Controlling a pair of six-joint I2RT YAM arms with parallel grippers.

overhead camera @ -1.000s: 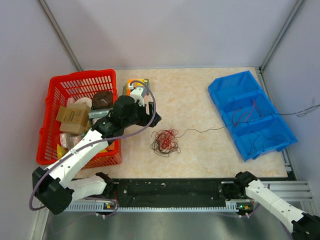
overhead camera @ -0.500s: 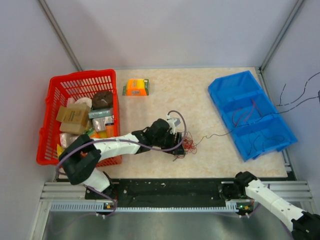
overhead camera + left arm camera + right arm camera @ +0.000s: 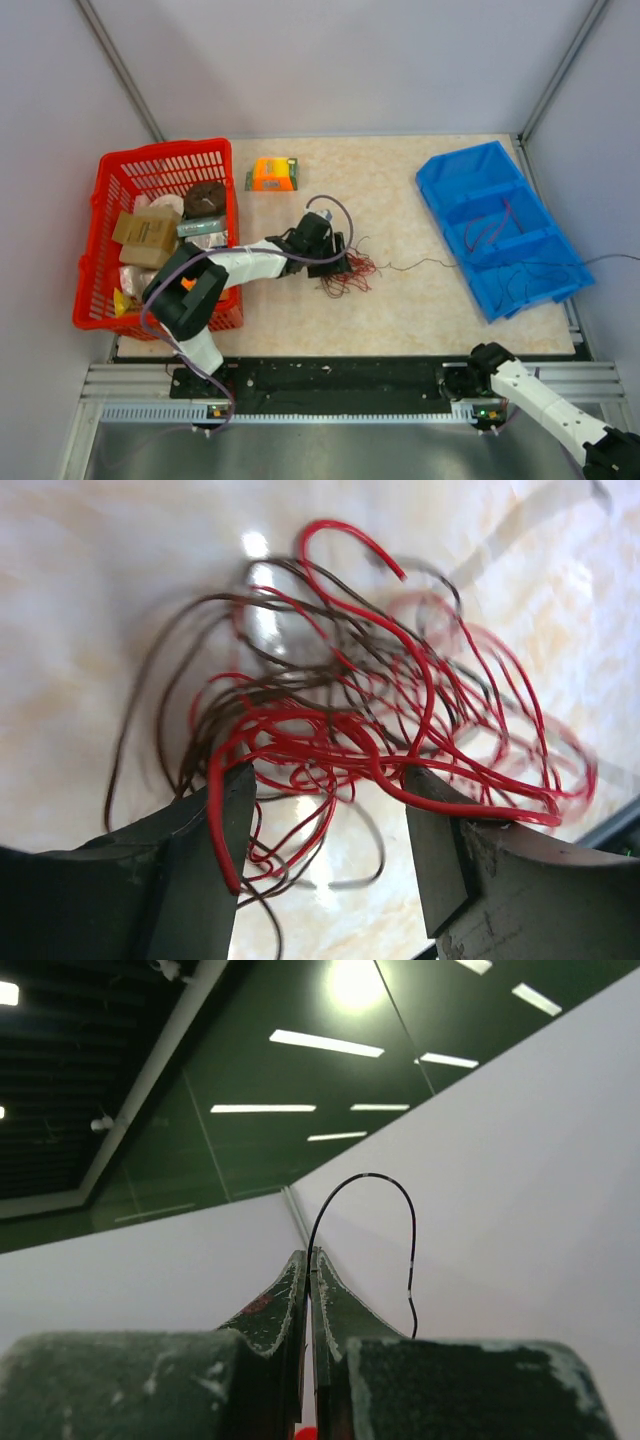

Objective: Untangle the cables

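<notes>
The cables (image 3: 349, 277) are a small bundle of thin red and dark brown wires on the table's middle. In the left wrist view the cables (image 3: 360, 720) fill the frame. My left gripper (image 3: 338, 266) sits over the bundle's left side. It (image 3: 325, 840) is open, its jaws wide apart with loops of wire lying between them and draped over the fingers (image 3: 205, 850). One thin dark wire (image 3: 425, 263) runs from the bundle rightward across the blue bin to the right edge. My right gripper (image 3: 312, 1270) is shut on a thin black wire (image 3: 400, 1195) and points up; it is outside the top view.
A red basket (image 3: 104, 240) full of packages stands at the left. An orange box (image 3: 272, 172) lies behind the bundle. A blue divided bin (image 3: 470, 175) at the right holds several loose wires. The right arm's base (image 3: 500, 372) is at the near edge.
My left arm swung from the basket to the bundle, then drew back and left a little, dragging the bundle along. The long dark wire at the right dropped lower, across the blue bin.
</notes>
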